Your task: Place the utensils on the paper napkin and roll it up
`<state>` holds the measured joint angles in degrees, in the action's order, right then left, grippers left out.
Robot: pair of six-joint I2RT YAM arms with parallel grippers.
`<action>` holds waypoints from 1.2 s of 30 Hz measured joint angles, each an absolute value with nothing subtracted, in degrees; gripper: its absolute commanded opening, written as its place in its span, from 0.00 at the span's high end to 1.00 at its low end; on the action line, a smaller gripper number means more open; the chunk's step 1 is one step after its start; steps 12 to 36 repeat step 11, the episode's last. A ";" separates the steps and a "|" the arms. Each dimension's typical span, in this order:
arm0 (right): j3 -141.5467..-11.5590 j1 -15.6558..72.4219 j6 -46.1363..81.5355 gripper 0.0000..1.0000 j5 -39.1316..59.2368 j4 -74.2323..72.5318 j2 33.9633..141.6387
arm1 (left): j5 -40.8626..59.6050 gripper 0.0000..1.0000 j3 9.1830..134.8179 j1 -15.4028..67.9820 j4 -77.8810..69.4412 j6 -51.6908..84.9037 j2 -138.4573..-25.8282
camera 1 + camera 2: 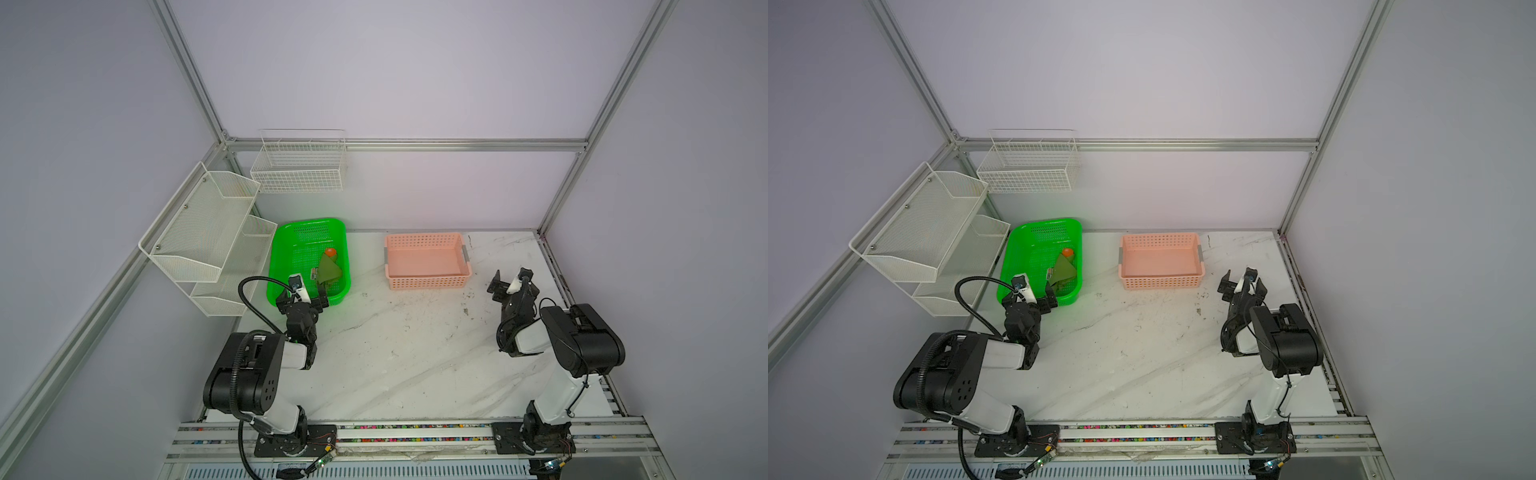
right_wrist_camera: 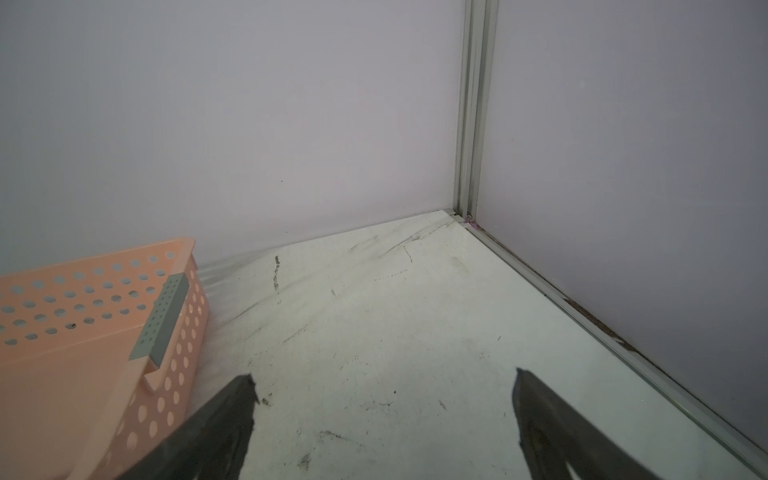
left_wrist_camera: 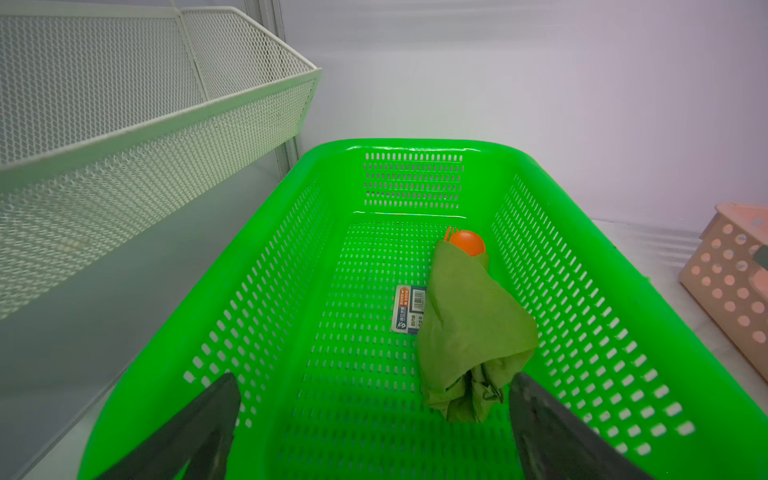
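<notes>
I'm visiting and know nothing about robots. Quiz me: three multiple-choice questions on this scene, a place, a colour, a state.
1. Where does the paper napkin lie? A. pink basket B. green tray C. bare tabletop
2. What colour is the spoon poking from it? A. blue B. white C. orange
3. The left end effector is: A. open B. shut on the napkin C. shut on the spoon

Answers: 1 B, it rests on the tray's floor, the pink basket being empty; 2 C, its round bowl is orange; 3 A, its fingers stand apart.
</notes>
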<state>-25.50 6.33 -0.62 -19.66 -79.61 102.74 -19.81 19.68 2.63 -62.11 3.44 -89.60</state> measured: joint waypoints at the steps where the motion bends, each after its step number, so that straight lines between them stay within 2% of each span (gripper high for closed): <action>1: -25.50 6.33 -0.62 0.02 -19.66 -79.59 102.74 | -19.68 0.00 19.68 2.59 -62.11 3.44 -89.60; 36: -25.52 6.42 -0.67 0.03 -19.42 -78.35 102.74 | -17.98 0.00 19.79 1.89 -61.76 3.84 -89.60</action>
